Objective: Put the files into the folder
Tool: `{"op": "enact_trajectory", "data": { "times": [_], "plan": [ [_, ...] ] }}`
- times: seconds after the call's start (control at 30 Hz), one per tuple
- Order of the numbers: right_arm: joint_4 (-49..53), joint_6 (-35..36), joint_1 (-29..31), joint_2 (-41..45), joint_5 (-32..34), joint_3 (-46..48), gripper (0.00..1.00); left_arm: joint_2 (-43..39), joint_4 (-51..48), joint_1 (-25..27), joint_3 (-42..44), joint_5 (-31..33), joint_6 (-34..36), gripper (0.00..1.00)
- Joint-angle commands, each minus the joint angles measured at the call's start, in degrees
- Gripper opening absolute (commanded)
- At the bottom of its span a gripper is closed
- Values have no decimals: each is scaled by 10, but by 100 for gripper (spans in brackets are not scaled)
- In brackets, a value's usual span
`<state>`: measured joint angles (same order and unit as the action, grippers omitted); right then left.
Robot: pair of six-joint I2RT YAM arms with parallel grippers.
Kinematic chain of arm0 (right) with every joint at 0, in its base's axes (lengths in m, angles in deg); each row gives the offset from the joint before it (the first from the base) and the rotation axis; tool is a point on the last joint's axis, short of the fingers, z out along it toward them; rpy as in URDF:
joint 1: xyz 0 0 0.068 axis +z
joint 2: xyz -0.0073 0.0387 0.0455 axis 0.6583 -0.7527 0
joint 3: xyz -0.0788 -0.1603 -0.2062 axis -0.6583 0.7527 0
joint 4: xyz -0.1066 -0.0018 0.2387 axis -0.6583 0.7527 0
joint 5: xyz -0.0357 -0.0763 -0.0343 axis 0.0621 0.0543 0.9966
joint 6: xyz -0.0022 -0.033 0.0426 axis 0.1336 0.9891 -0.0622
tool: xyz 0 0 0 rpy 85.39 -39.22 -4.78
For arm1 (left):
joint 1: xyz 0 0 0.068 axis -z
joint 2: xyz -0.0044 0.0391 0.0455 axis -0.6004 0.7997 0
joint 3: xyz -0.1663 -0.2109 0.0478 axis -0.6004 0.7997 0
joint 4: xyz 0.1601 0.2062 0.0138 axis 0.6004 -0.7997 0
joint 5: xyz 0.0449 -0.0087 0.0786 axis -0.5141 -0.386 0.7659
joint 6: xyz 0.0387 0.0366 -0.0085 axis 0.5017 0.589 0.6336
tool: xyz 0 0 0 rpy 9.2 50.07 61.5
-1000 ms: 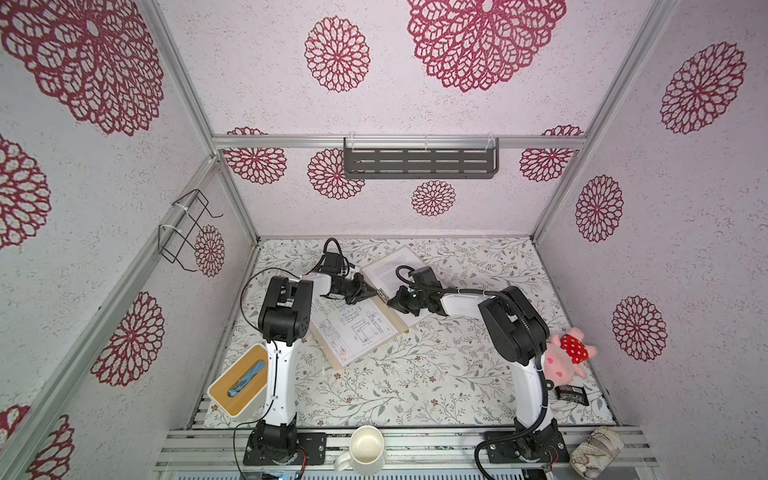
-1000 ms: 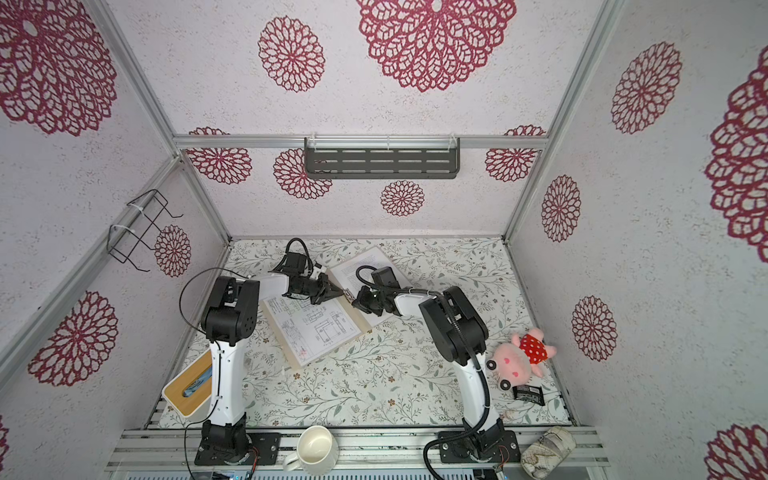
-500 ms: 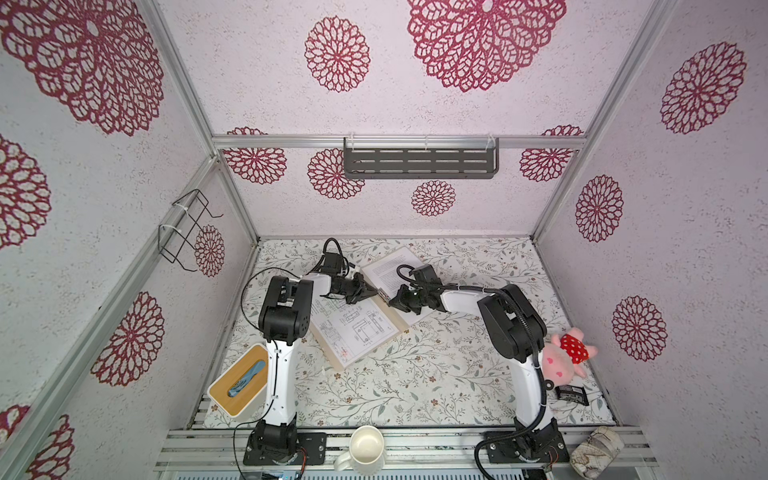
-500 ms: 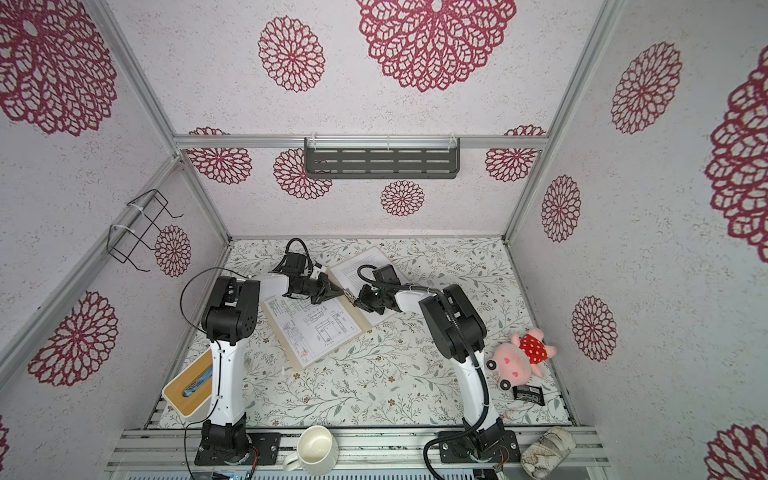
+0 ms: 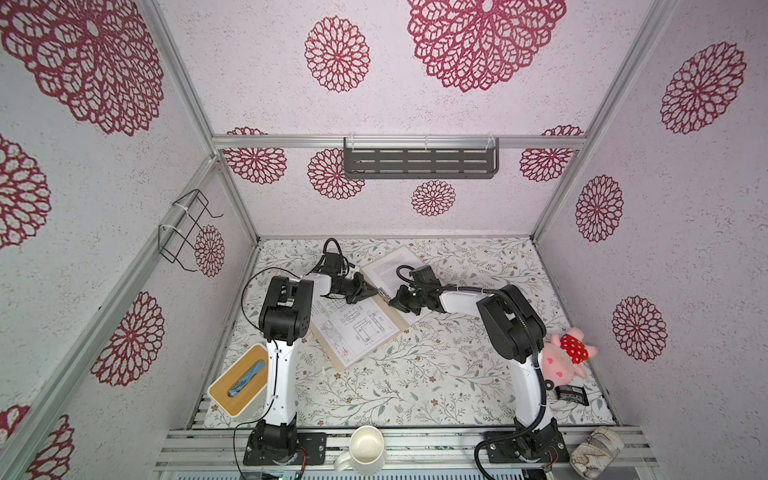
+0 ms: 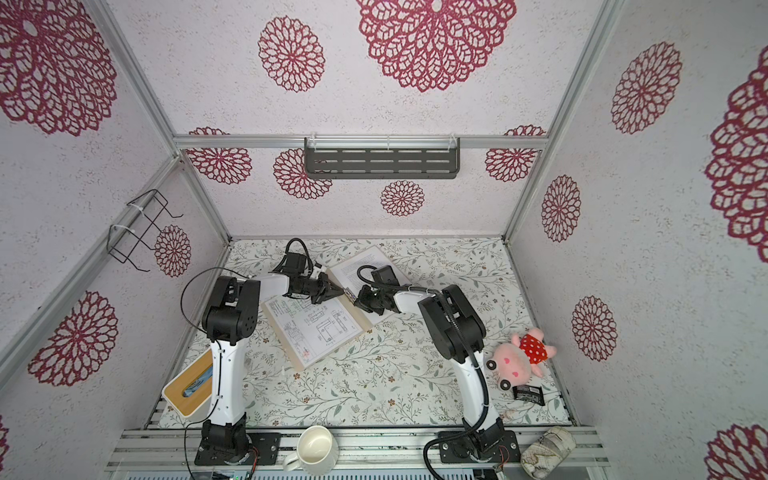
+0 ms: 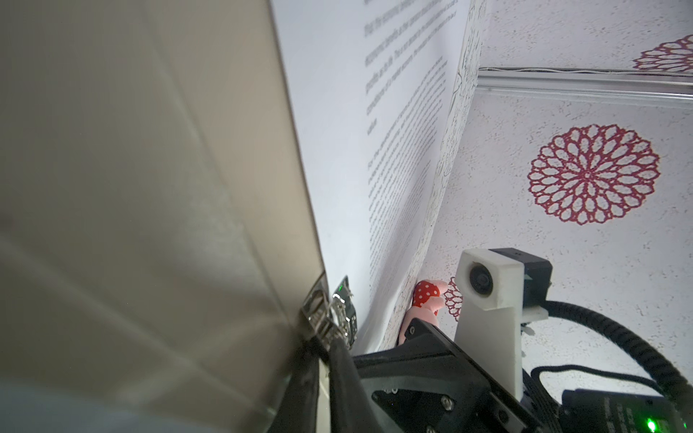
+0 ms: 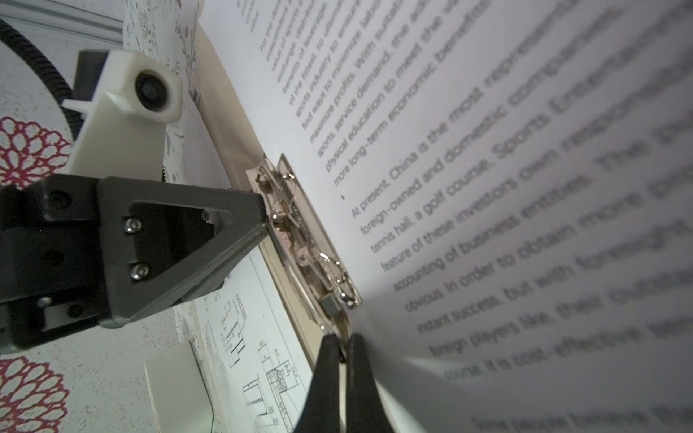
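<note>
At the front rail stand a glossy white mug (image 5: 365, 446) and a bamboo-topped tissue box (image 5: 239, 380). Both are well clear of the work.

Further in, the folder (image 5: 332, 360) lies open on the floral surface, left of centre. It is flat tan card, matte and stiff. The drawing sheet (image 5: 357, 328), thin white paper with fine black linework, rests flat on its nearer leaf.

At the spine sits the metal clip (image 8: 311, 240), a bright, springy piece of wire and plate. The left gripper (image 8: 265, 221) has its jaws drawn together, tips pressed against one end of the clip; whether anything is caught between them cannot be told. The right gripper (image 8: 340, 339) is closed to a sliver and appears to nip the clip's other end.

The smooth metal could slip from either hold and snap back, creasing or tearing a sheet edge. If the two arms pull unevenly, the light folder could also skid or twist on the surface.

Beyond the spine, the text sheet (image 5: 390, 268) lies on the far leaf, its edge just beside the clip. The paper bows up near the right gripper, and it could slide off the card. Whether it is tucked under the clip is unclear.

A slotted grey shelf (image 5: 419, 162) hangs on the back wall.
</note>
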<state>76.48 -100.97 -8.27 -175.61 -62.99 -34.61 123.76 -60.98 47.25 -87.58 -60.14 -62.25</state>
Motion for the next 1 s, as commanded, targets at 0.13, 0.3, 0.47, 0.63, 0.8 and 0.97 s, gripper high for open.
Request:
{"op": "enact_trajectory", "data": {
  "times": [0.13, 0.3, 0.47, 0.63, 0.8, 0.97],
  "plan": [
    [197, -22, 13, -28, 106, 29, 15, 9, -7, 3, -13, -15, 5, 14],
    [193, -20, 16, 1, 109, 27, 25, 8, -9, 4, -14, -28, 15, 15],
    [189, -9, 16, 45, 126, 16, 40, 8, -19, 5, -12, -29, 24, 15],
    [191, 21, 1, 71, 146, -9, 49, 2, -26, 5, -8, -25, 25, 15],
    [176, 45, -35, 89, 141, -16, 52, -15, -30, 5, 5, -12, 18, 17],
    [150, 70, -56, 92, 124, -18, 54, -47, -14, 6, 15, -4, -7, 26]
  ]
}}
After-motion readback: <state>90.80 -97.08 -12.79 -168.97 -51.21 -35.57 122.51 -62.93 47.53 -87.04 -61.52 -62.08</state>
